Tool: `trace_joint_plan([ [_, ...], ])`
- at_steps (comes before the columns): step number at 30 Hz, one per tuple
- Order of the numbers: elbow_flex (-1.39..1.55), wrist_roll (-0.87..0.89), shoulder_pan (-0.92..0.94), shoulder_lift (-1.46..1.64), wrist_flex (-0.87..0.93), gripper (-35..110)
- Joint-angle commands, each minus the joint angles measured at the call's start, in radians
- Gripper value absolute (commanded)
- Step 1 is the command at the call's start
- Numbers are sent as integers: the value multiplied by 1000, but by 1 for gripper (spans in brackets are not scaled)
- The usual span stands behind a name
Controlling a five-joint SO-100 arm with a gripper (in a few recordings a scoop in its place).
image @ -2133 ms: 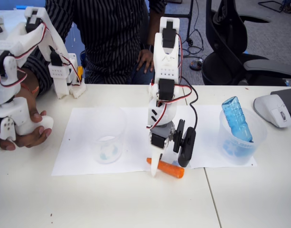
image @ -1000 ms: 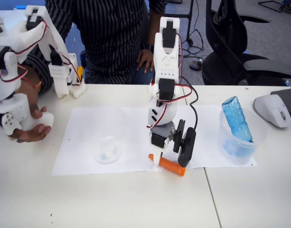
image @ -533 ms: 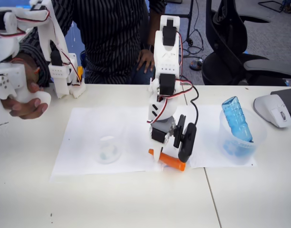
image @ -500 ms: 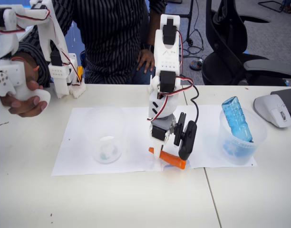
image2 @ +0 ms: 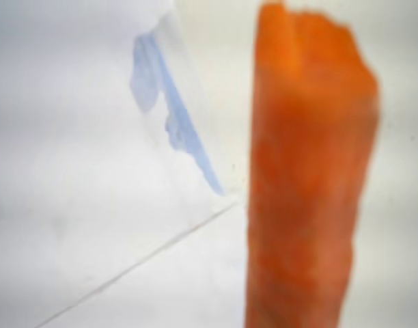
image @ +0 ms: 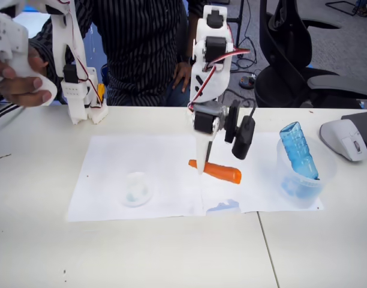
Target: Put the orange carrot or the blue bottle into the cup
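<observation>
My fingers (image: pixel 201 163) are clamped on the orange carrot (image: pixel 218 171), which hangs level above the white paper (image: pixel 111 157), clear of the surface. I should carry it left, stop above the cup (image: pixel 137 187), tip it point-down, then release.
</observation>
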Motion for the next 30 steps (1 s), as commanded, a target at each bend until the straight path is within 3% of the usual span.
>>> trace_joint_plan([
  [1, -41, 6, 40, 268, 12, 2],
  [20, -41, -107, 476, 344, 6, 2],
  [30, -41, -156, 615, 322, -5, 2],
])
